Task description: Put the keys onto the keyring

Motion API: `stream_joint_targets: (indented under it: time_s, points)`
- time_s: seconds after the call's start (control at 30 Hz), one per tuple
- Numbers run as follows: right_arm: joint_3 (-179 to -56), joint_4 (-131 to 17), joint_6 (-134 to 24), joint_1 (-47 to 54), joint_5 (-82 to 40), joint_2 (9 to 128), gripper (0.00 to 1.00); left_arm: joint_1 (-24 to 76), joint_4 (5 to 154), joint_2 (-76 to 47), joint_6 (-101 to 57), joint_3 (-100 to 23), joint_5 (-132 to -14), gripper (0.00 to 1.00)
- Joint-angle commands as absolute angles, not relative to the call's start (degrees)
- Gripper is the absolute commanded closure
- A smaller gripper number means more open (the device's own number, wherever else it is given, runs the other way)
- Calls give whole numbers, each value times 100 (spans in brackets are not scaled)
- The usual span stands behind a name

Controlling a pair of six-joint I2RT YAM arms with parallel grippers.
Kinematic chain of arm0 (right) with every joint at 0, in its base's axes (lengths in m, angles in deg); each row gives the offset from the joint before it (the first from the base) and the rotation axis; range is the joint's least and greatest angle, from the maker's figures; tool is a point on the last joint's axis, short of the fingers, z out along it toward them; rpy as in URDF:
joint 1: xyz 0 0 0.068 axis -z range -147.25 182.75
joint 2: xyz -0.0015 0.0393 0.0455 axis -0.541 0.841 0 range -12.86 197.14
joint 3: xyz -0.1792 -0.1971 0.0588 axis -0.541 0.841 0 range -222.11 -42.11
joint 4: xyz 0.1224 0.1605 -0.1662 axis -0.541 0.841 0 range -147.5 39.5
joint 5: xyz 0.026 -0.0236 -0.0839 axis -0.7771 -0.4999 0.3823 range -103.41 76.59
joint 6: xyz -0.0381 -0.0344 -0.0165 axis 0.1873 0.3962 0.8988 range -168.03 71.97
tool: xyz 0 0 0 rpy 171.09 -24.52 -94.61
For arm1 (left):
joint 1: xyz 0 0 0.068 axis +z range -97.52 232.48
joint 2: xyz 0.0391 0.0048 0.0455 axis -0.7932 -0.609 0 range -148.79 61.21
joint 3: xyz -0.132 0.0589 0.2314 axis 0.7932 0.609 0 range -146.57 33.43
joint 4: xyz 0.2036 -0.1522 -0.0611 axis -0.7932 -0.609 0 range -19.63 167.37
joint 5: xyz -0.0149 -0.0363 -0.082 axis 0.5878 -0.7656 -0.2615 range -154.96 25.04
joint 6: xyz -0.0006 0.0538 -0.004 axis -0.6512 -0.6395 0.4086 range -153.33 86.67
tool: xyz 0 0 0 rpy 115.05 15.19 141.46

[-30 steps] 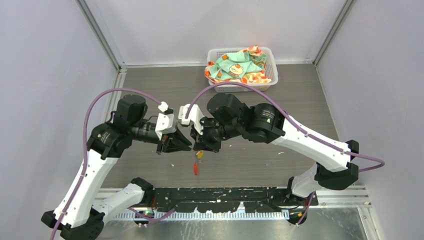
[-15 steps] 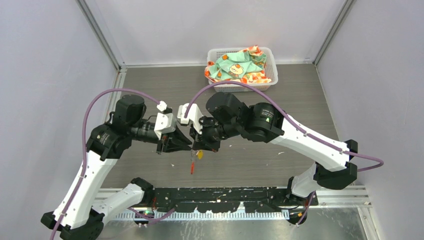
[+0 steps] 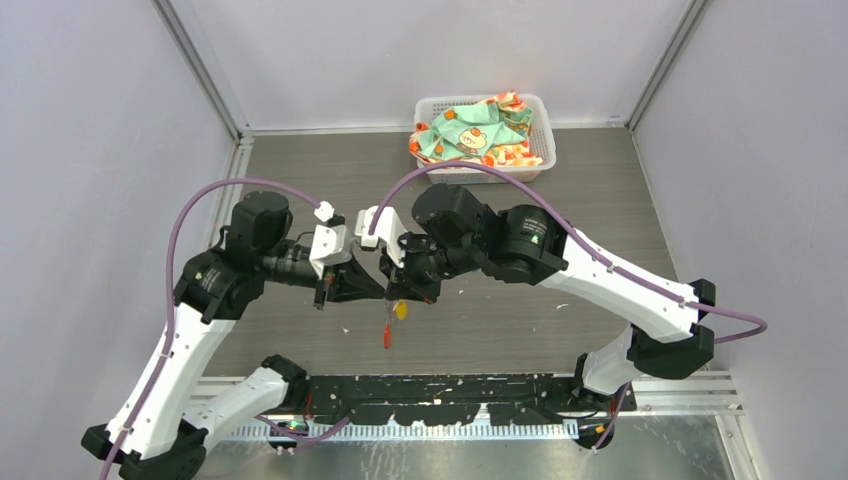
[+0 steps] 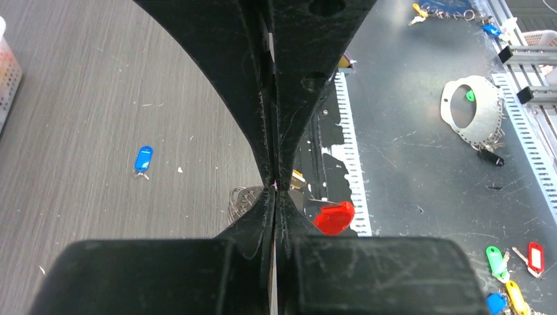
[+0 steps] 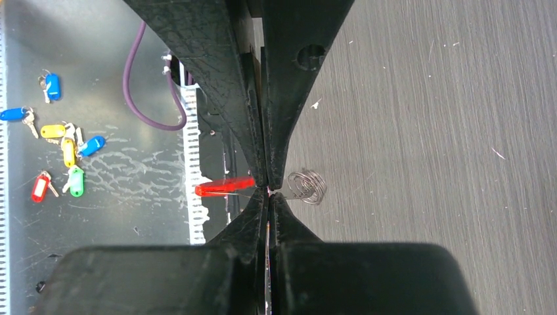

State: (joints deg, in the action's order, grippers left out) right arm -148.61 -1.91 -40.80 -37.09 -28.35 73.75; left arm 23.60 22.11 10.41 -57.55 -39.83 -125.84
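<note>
Two claws met tip to tip, mid-frame. The right gripper (image 3: pixel 397 293) was clamped on keyring (image 5: pixel 307 186), red tag (image 5: pixel 225 186) dangling, likely steadying ring for threading. The left gripper (image 3: pixel 372 290) was pressed together alongside, hold unclear. Yellow-tagged key (image 3: pixel 400 310) hung beneath; blue-tagged key (image 4: pixel 142 159) lay on table (image 3: pixel 560 200).

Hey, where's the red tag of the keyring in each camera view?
Top external: red tag, just left of centre, lower half.
Left wrist: red tag low, just right of the left pincer.
Right wrist: red tag mid-height, just left of the right pincer gripping the keyring.
Shared landmark: the grey wood-grain table.
</note>
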Motion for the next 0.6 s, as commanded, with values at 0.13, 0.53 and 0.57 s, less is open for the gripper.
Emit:
stream_joint_targets:
  time_s: [0.13,0.53,0.57]
  points:
    - [-14495,-1216,-4365,-3576,-2949,6835,99,2322,3490,1378,-4658,-3575,-11884,100]
    - [-12928,-2946,-5212,-3189,-2817,5588,64,2322,4790,1772,-2853,-3175,-11795,100]
    - [-12810,-3078,-5279,-3152,-2810,5495,63,2322,4838,1759,-2770,-3193,-11814,100]
